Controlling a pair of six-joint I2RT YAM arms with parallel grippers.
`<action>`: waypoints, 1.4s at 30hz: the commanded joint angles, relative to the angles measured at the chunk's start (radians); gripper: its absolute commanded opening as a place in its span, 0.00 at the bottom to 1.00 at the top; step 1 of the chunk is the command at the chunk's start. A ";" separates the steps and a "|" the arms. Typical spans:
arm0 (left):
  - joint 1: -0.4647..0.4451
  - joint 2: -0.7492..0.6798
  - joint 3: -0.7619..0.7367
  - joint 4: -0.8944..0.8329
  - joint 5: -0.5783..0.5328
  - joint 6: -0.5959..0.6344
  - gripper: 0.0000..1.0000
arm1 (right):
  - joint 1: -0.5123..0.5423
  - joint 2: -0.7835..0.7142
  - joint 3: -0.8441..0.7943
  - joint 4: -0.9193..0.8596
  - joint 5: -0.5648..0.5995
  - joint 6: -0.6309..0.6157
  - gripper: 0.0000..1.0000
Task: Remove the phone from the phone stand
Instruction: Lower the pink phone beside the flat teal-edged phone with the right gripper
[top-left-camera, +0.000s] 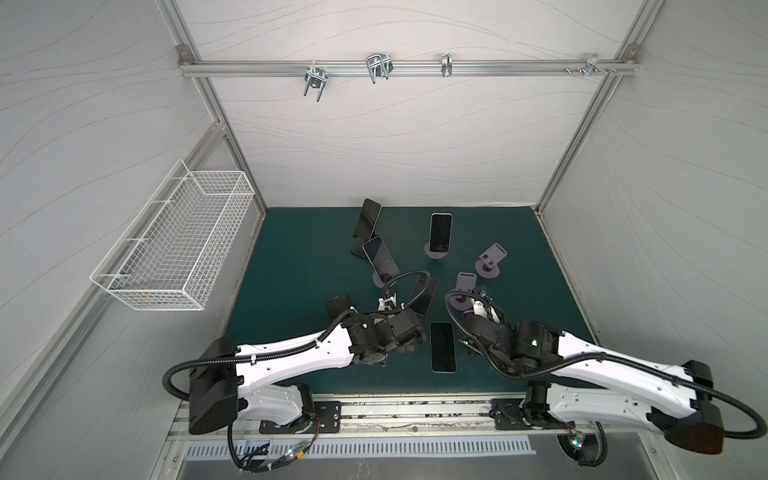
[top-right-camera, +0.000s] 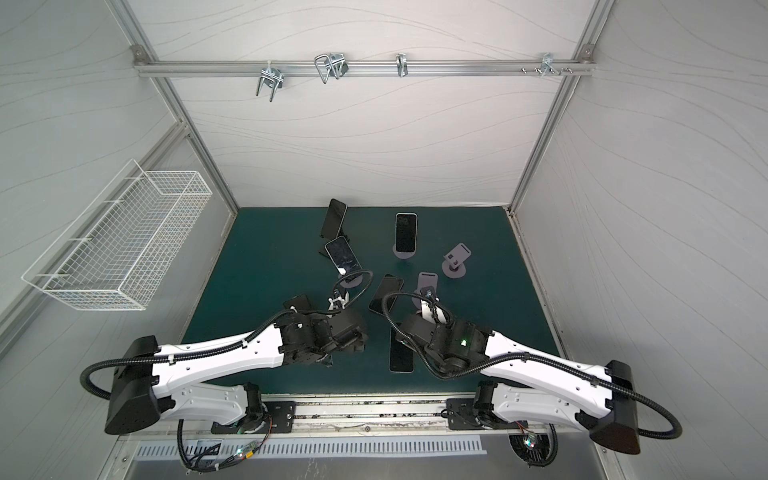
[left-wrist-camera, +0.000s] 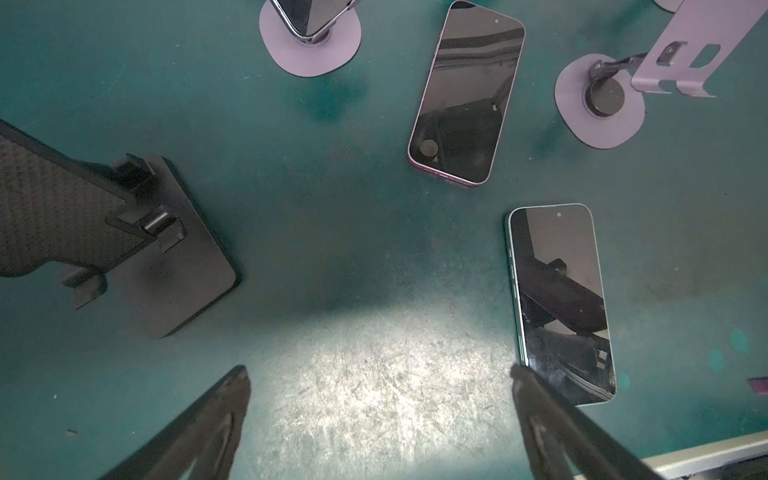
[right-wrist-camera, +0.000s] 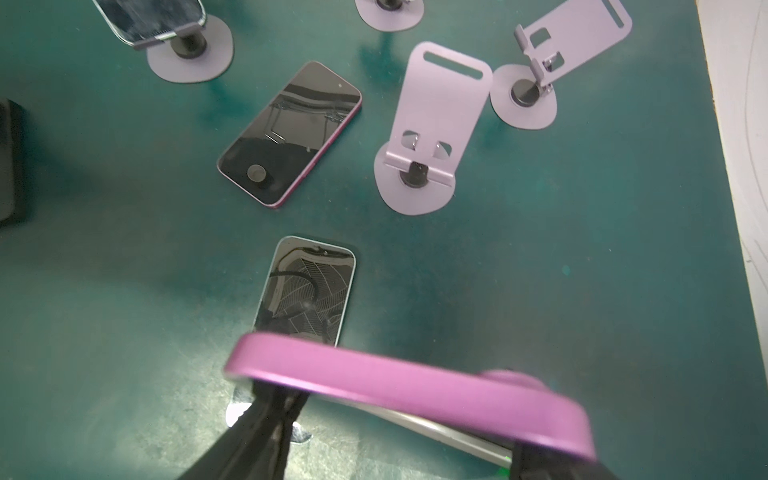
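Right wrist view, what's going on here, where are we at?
The right gripper is shut on a pink phone, held above the mat. The left gripper hangs open and empty. A magenta-edged phone and a teal-edged phone lie flat on the mat, two purple stands are empty, and three more phones sit on stands.
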 joint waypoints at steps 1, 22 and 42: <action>-0.004 0.017 0.050 0.022 -0.007 0.003 0.99 | 0.010 -0.019 0.019 -0.061 0.034 0.049 0.57; -0.023 0.068 0.077 0.023 0.066 0.049 0.99 | 0.002 -0.112 -0.040 -0.144 -0.149 0.105 0.58; -0.026 0.104 0.099 0.045 0.085 0.065 0.99 | -0.416 -0.087 -0.131 0.044 -0.647 -0.154 0.59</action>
